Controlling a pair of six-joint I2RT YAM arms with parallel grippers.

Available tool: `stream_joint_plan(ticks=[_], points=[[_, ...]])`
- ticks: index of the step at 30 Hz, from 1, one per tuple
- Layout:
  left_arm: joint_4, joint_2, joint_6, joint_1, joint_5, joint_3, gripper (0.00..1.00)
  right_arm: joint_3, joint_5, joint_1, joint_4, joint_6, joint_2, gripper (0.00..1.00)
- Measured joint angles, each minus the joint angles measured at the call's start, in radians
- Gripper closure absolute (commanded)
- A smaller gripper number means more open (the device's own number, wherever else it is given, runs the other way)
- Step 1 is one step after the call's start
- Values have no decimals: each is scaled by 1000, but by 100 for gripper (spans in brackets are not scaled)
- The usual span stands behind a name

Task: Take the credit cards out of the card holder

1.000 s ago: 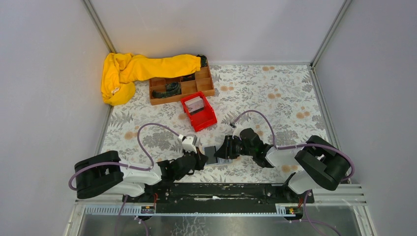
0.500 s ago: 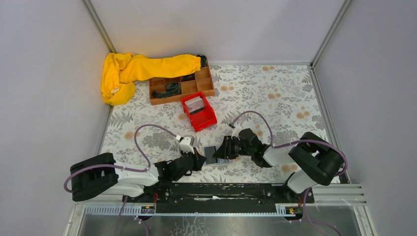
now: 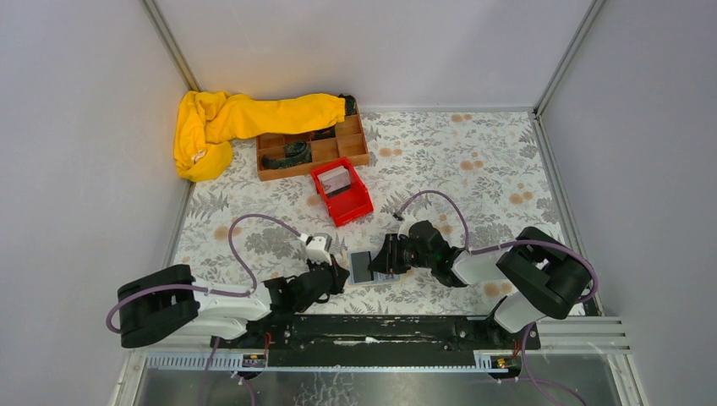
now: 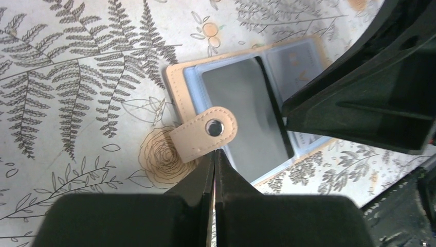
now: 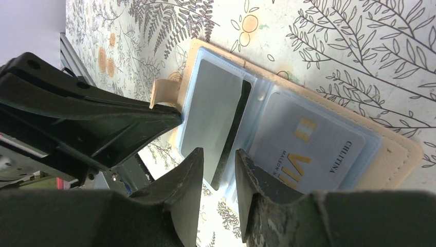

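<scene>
Far left on the counter (image 3: 473, 161), one yellow cloth (image 3: 221, 127) is heaped in the corner, one sleeve draped over the back of the single wooden tray (image 3: 314, 167). Just in front of that sits one red bin (image 3: 348, 207) with one pale card (image 3: 336, 178) in it, so it is probably where removed cards go. Nearer the bases, the left pincer (image 4: 214, 153) has its fingers pressed together, tips at the edge of the snap tab (image 4: 204, 135). It seems placed there to pin the card holder (image 4: 180, 77) so that it cannot slide while the other arm works (whether it nips the tab itself I cannot tell). The holder lies opened flat, tan rim and clear pockets up, between the two arms near the counter's front edge. In its pockets I count two cards for certain. There is a dark card (image 4: 241, 110) in the pocket by the tab and a whitish card (image 5: 308, 149) with gold lettering in the pocket beyond. A dark sliver beside the grey face may be a third, or only glare. On the right, the right pincer (image 5: 218, 153) has its jaws partly apart, straddling the dark card's near edge. That looks like a position for catching and drawing it out, though I cannot tell whether it touches.
</scene>
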Motion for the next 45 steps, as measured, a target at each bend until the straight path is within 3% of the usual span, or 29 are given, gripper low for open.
stream_joint_plan(ticks=[9,45], points=[[69,81,-3,0,-5,0,100,0,-3,0,9,0,5,63],[133,136,-11,0,-21,2,100,-24,-13,-16,164,64,39,64]])
